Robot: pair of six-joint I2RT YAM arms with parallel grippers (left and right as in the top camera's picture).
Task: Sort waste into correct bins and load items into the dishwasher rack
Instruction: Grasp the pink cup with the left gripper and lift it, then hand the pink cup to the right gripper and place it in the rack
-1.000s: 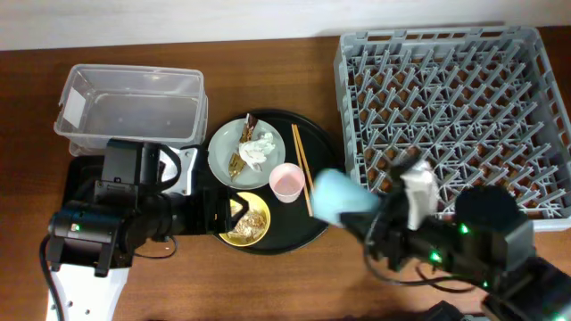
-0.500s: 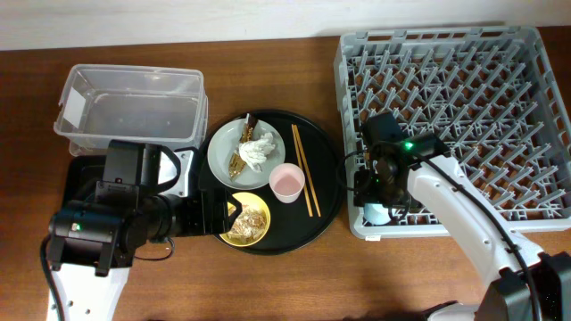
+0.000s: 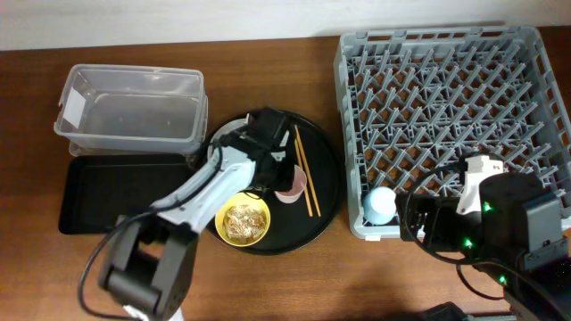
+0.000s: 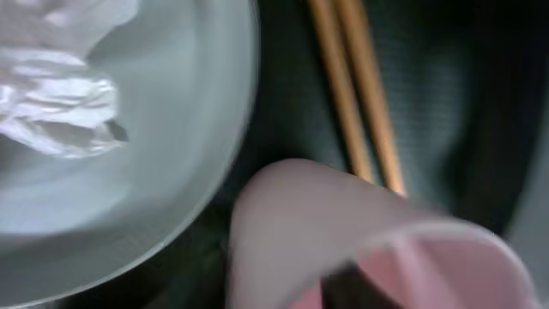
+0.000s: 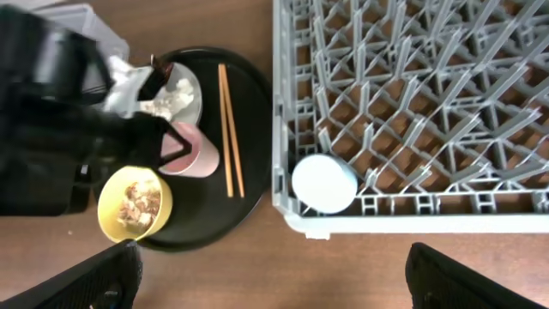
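Observation:
My left gripper (image 3: 275, 172) reaches over the pale grey plate (image 4: 154, 172) to the pink cup (image 3: 293, 185) on the round black tray. In the left wrist view the cup (image 4: 343, 215) fills the lower frame, and one dark finger (image 4: 343, 287) is inside it. The other finger is hidden. A crumpled tissue (image 4: 60, 112) lies on the plate, and the chopsticks (image 3: 303, 183) lie beside the cup. The yellow bowl (image 3: 244, 222) holds crumbly scraps. The light-blue cup (image 3: 379, 204) lies in the dishwasher rack's (image 3: 343, 107) front left corner. My right gripper (image 5: 279, 287) hangs open and empty, over the front of the rack.
A clear plastic tub (image 3: 134, 116) stands at the back left, and the shallow black rectangular tray (image 3: 98, 192) lies just in front of it. The round black tray (image 3: 323, 203) lies close to the rack's left wall. The right arm's body (image 3: 500, 227) hangs over the rack's front right corner.
My left arm swung from the left side across the round tray to the pink cup. My right gripper released the light-blue cup in the rack, opened wide and drew back toward the front.

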